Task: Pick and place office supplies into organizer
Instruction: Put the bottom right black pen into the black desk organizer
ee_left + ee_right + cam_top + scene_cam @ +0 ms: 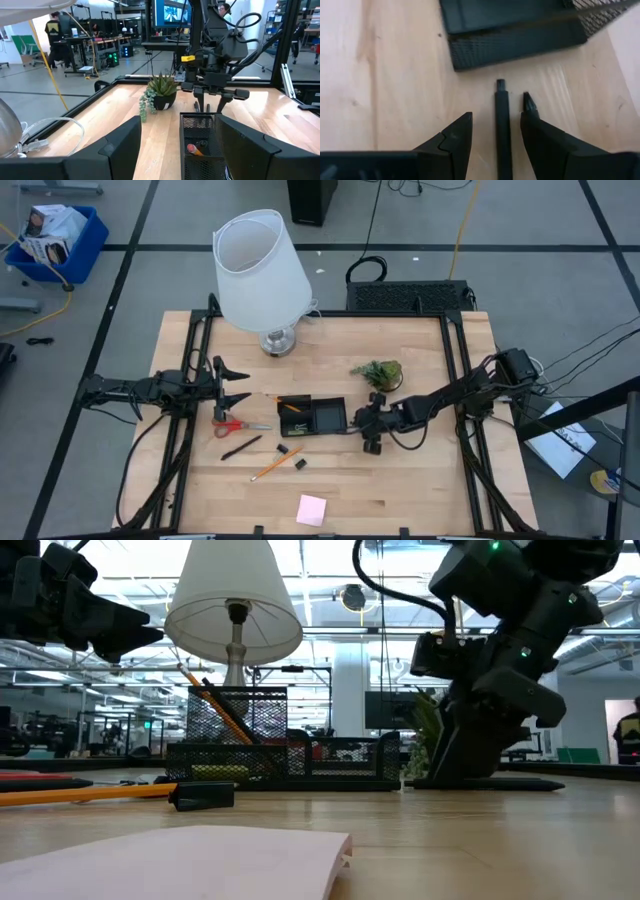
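A grey floor [150, 270] crossed by dark lines is seen around the wooden table [420, 490]; a blue bin [55, 242] is set well beyond its far-left corner.

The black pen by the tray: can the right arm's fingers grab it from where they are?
Probably yes. The right gripper is open, and the black pen lies on the table between its fingers, just short of the organizer. Nothing blocks it.

A black organizer [312, 416] is flanked by the left gripper [240, 385] above red-handled scissors [236, 424] and the right gripper [358, 420] at its other end, with a pink sticky-note pad [311, 510] well apart.
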{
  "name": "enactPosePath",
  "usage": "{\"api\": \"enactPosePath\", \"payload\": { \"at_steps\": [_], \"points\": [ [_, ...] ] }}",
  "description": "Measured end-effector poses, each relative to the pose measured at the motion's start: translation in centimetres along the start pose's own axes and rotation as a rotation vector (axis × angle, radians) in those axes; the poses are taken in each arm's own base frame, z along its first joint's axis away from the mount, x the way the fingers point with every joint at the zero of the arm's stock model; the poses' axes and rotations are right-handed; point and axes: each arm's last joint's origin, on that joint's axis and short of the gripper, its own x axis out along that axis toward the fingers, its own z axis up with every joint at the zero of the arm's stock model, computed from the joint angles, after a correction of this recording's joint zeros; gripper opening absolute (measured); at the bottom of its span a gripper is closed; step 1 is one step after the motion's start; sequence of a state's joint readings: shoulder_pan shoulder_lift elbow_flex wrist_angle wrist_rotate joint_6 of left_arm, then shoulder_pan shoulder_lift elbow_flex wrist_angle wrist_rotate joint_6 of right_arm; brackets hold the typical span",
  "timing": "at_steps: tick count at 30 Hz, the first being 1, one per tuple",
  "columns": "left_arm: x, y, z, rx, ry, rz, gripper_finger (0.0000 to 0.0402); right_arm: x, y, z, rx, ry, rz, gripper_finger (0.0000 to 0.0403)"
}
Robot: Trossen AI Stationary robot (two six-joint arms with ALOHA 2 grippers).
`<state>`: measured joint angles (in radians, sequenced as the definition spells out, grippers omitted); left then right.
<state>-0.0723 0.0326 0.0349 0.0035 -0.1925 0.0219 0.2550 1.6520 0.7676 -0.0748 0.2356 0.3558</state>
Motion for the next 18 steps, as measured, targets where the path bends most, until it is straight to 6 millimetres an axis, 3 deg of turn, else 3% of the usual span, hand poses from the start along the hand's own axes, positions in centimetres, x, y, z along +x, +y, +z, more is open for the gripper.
{"api": "enactPosePath", "payload": {
  "at_steps": [12, 18],
  "points": [
    [0.00, 0.00, 0.00, 0.000, 0.000, 0.000, 0.0255, 0.34, -0.32, -0.62, 0.014, -0.040, 0.012, 0.0159],
    [0.00, 0.00, -0.01, 0.000, 0.001, 0.000, 0.0255, 0.39, -0.36, -0.50, 0.033, -0.048, 0.017, 0.0127]
  ]
}}
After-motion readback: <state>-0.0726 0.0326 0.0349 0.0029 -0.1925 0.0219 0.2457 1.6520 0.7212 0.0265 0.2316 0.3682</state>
